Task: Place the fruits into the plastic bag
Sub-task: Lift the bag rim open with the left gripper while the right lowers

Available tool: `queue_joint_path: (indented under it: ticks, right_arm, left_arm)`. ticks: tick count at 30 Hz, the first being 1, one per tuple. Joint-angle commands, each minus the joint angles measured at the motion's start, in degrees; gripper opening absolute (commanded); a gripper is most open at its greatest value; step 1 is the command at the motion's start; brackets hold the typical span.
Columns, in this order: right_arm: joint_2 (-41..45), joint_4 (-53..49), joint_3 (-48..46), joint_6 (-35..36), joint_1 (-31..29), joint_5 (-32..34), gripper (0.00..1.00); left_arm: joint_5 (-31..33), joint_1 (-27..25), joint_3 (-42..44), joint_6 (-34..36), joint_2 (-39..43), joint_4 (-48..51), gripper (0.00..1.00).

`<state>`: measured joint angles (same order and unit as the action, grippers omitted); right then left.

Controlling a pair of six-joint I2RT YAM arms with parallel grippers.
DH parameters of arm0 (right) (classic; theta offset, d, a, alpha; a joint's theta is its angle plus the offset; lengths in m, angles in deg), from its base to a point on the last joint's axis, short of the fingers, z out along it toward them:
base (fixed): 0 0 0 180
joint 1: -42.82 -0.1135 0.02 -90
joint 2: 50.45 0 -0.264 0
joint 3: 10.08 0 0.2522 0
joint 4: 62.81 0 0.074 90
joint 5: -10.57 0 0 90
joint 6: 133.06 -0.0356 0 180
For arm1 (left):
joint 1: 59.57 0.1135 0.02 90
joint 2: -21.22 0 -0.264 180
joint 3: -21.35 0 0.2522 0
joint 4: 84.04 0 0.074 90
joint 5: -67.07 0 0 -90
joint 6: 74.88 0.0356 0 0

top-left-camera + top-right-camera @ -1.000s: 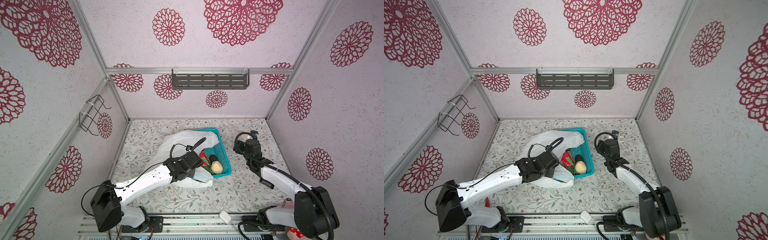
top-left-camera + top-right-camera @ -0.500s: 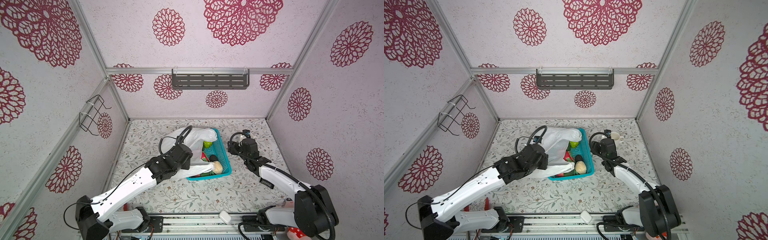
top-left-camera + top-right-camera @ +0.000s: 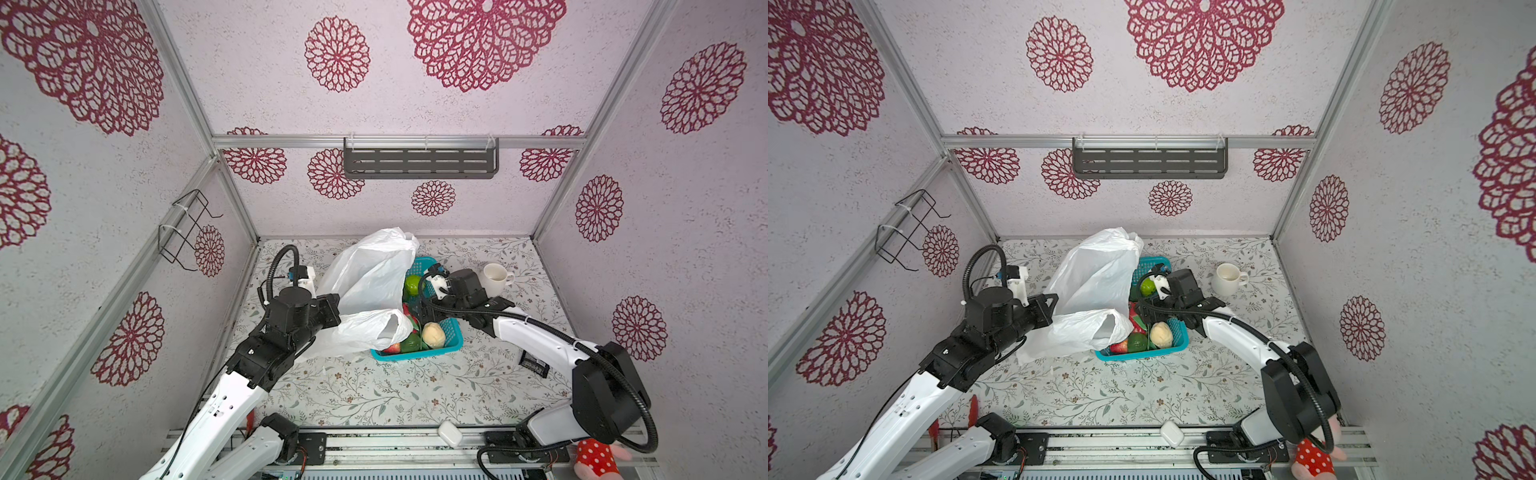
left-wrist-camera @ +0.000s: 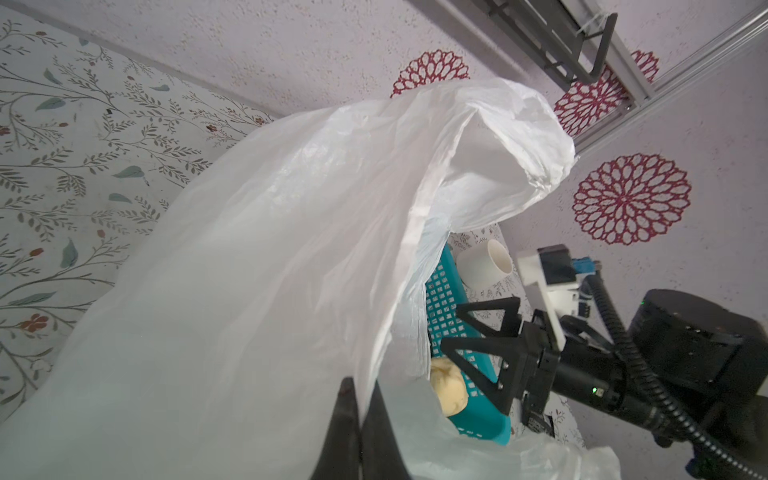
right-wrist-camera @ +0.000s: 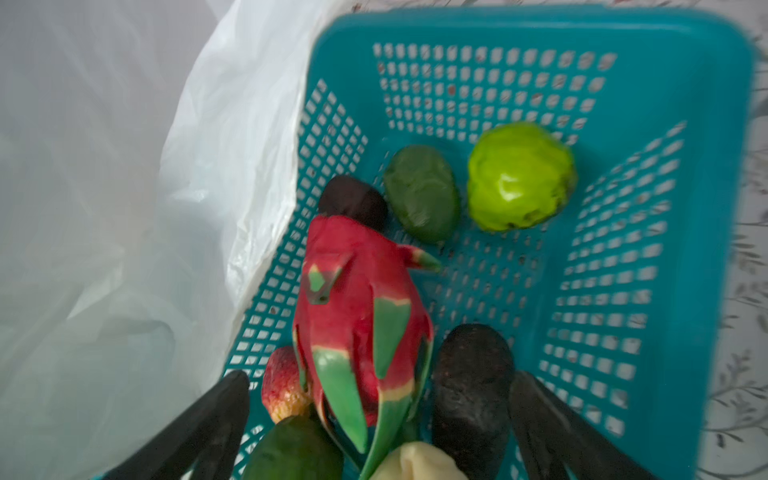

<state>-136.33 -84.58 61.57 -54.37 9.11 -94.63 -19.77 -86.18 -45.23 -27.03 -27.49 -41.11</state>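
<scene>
- floral tabletop (image 3: 374, 386): teal basket (image 3: 453, 336) at its middle, fruits (image 3: 432, 334) inside.
- left gripper (image 4: 361, 411) clamps the plastic bag (image 3: 365, 274) by its rim, raised along the basket's left edge.
- right gripper (image 5: 380, 378), jaws wide apart, hangs over the red fruit (image 5: 357, 291), long axis between them.

The plastic bag (image 3: 365, 274) is white, the basket (image 5: 706, 166) teal, the round fruit (image 5: 519, 174) bright green, the tabletop (image 3: 395, 386) leaf-patterned.

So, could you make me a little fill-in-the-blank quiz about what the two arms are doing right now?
1. The left gripper is ____ on the bag.
2. The right gripper is ____ over the fruits.
3. The fruits lie in the teal ____, not in the bag.

Missing words: shut; open; basket.
</scene>
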Motion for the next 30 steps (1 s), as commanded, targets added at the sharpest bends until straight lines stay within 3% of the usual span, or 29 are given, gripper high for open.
queue_joint_path:
  ticks: [1,10,15,21,30]
  right_arm:
    - [-2.9,-3.3,4.0,2.3,-1.7,-2.0,0.99]
    - [-12.2,-8.1,11.8,3.5,-3.6,0.6,0.99]
    - [-7.2,-3.9,10.1,4.5,-3.4,3.0,0.99]
    - [-2.5,-6.7,9.9,7.5,-1.0,-0.1,0.99]
    - [-3.0,-10.2,10.2,9.0,-0.1,-2.0,0.99]
  left_arm:
    - [-2.9,1.5,0.8,-1.8,1.5,-2.6,0.00]
    - [-1.2,5.0,0.6,-2.3,2.6,1.2,0.00]
    - [0.0,7.0,1.6,-3.9,3.0,2.4,0.00]
    - [-1.4,9.3,2.0,-4.7,3.0,2.6,0.00]
    - [-2.7,11.2,1.7,-5.3,3.6,2.3,0.00]
